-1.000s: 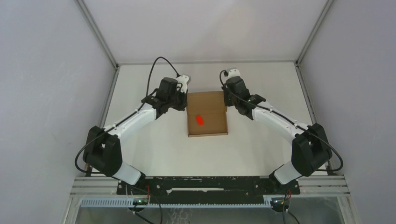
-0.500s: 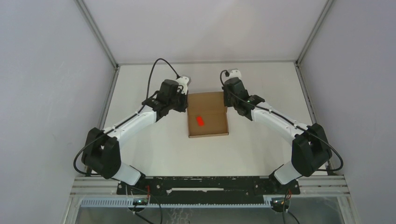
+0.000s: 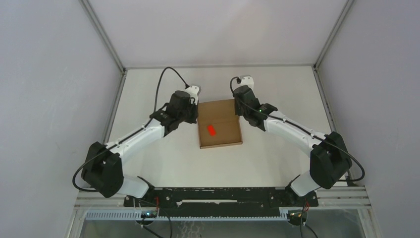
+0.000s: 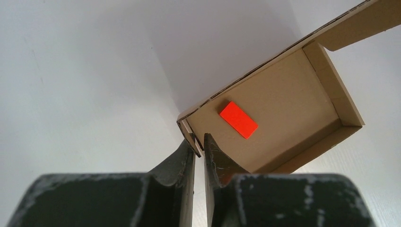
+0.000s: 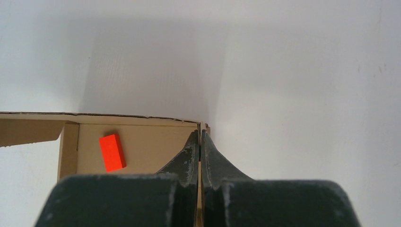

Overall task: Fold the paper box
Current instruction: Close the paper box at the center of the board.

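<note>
Over the white bench (image 3: 163, 148), my left arm (image 3: 141, 133) and right arm (image 3: 292, 130) reach forward and inward, jaws of each pinched shut on a lid flap of the plain brown cardboard box (image 3: 225, 136). It sits mid-bench, open, small red block (image 3: 211, 130) inside.

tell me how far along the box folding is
Done: the paper box has its tray walls up, with a red block lying inside. In hand: the left pincer and right pincer each pinch a side flap of the lid. To do: the lid is open and needs folding over and tucking.
</note>
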Controlling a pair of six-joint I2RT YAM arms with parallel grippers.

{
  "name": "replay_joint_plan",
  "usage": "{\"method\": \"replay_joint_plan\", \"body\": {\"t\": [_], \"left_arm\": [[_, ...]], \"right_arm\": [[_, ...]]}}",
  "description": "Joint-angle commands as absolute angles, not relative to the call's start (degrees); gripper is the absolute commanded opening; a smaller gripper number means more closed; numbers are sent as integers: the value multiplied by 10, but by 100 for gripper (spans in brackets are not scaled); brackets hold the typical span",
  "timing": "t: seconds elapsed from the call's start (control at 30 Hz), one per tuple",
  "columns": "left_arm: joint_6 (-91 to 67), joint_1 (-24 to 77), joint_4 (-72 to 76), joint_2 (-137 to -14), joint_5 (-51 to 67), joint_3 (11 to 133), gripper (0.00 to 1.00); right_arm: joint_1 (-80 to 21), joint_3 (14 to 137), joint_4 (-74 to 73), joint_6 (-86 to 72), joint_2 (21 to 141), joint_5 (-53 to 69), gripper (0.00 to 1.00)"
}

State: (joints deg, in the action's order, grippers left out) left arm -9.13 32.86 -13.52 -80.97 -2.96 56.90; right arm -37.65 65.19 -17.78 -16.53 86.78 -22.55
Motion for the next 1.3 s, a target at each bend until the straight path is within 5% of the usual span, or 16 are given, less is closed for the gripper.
{"method": "replay_joint_plan", "body": {"t": [0.0, 1.27], "left_arm": [[-117, 348, -85, -781, -35, 546, 15], [-150, 404, -62, -759, -76, 488, 15]], "right_arm": [[-401, 643, -153, -197, 839, -228, 0], [-448, 594, -137, -252, 813, -237, 0]]}}
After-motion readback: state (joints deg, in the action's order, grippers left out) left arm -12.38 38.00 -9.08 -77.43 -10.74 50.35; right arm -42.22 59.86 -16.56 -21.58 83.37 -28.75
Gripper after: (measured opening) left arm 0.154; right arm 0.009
